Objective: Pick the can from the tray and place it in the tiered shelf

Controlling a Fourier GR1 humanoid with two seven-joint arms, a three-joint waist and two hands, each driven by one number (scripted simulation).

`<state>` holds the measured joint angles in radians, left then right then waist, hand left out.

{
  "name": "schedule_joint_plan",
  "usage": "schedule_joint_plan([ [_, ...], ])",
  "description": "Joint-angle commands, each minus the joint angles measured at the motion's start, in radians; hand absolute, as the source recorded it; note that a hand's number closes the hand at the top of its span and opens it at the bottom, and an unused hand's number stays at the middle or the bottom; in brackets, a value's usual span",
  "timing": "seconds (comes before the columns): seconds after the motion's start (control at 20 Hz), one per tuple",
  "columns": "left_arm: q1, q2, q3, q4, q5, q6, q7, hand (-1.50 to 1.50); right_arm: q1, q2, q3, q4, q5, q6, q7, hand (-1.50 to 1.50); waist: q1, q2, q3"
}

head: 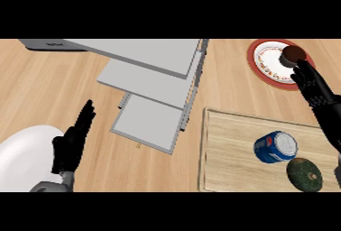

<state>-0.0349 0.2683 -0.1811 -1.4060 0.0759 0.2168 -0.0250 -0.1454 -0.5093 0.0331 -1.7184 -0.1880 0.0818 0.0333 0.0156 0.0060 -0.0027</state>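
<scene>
Blue can [275, 147] on tray [230, 153], avocado [305, 174] partly cut off by edge.

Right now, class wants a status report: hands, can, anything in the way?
Left hand open, resting lower left. Right hand open, far right by the plate. Can upright on tray, untouched, avocado beside it. Shelf unobstructed.
</scene>
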Motion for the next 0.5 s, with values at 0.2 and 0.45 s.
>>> schedule_joint_plan([
  [0.2,0.058,0.023,0.117,0.082,0.12,-0.021,0.126,0.0,0.136,-0.074,-0.314,-0.09,0.054,-0.228,0.028,1.5,-0.097,-0.017,0.0],
  [0.45,0.093,0.001,0.12,0.065,0.19,-0.055,0.201,0.0,0.375,-0.075,-0.419,0.008,0.102,-0.31,0.23,1.5,-0.108,-0.015,0.001],
])
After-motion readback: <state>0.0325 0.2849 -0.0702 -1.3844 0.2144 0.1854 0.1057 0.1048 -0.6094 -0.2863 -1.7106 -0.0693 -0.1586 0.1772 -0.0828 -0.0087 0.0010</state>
